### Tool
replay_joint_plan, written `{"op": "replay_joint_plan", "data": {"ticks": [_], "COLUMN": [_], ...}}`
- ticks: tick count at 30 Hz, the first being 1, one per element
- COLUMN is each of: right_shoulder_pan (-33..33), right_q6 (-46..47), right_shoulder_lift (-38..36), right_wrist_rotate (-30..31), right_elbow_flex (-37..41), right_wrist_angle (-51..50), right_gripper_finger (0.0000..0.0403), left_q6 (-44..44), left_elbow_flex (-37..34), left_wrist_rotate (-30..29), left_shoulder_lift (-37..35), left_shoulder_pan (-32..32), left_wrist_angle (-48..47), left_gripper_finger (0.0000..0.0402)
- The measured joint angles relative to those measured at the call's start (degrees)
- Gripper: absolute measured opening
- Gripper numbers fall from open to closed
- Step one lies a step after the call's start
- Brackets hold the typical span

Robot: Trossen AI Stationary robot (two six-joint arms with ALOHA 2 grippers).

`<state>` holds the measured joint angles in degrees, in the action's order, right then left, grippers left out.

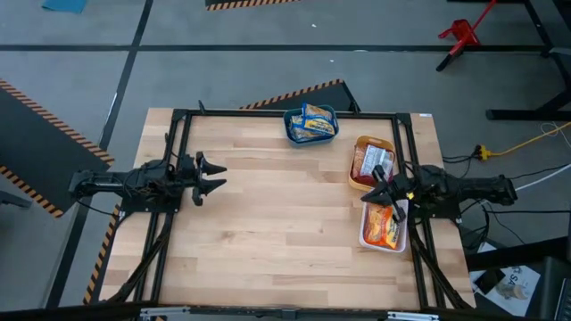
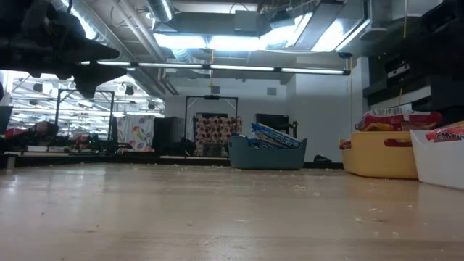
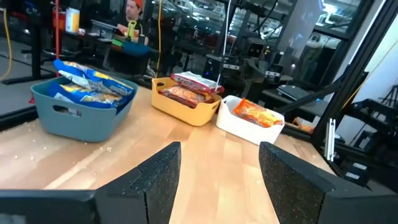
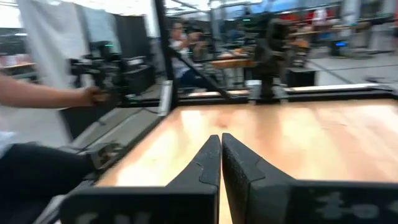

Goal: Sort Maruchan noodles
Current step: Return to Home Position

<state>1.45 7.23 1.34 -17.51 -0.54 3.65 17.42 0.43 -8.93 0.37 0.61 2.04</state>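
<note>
From above, every one of the noodle packets (image 1: 312, 120) lies in one of the bins from the top centre down the right side of the frame. The blue-and-yellow ones are in the teal bin (image 1: 289, 129), the red ones in the yellow bin (image 1: 355, 169), and the orange ones in the white bin (image 1: 382, 248). No loose packet shows on the tabletop (image 1: 277, 223). The left claw (image 1: 219, 176) hangs at centre left with its fingers apart. The right claw (image 1: 382, 193) hovers at the right, just over the gap between the yellow and white bins.

At table height, the three bins line the right half of the frame, with packets poking above their rims. A dark arm fills the upper left corner.

The left wrist camera shows its two fingers spread with nothing between them, and the bins beyond.

The right wrist camera shows its fingers together and gripping nothing, with bare wood ahead. A person's arm (image 4: 50, 96) reaches in at the left edge, beyond the tabletop.

Sorting looks finished, so only parking remains. The right arm would do best to rise first, clearing both rims, and then draw back with its fingers kept together so they cannot snag a packet or nudge the white bin. The left arm looks close to rest and should need little.
</note>
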Motion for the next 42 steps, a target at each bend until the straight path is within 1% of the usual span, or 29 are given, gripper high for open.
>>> {"op": "replay_joint_plan", "data": {"ticks": [6,10,42], "right_shoulder_pan": [0.00,0.00,0.00], "right_q6": [-1.66,-1.65,-1.56], "right_shoulder_lift": [0.00,0.00,0.00], "right_wrist_rotate": [9.63,12.97,12.99], "right_elbow_flex": [0.00,0.00,0.02], "right_wrist_angle": [-1.11,-1.10,-0.80], "right_gripper_finger": [0.0005,0.0005,0.0005], "left_q6": [-1.41,-1.47,-1.43], "left_elbow_flex": [0.00,0.00,0.00], "left_wrist_rotate": [0.00,-0.13,-0.20], "left_shoulder_lift": [-0.01,-0.01,-0.01], "left_shoulder_pan": [-0.01,0.01,-0.01], "left_wrist_angle": [0.00,0.02,0.04], "left_gripper_finger": [0.0212,0.0212,0.0212]}}
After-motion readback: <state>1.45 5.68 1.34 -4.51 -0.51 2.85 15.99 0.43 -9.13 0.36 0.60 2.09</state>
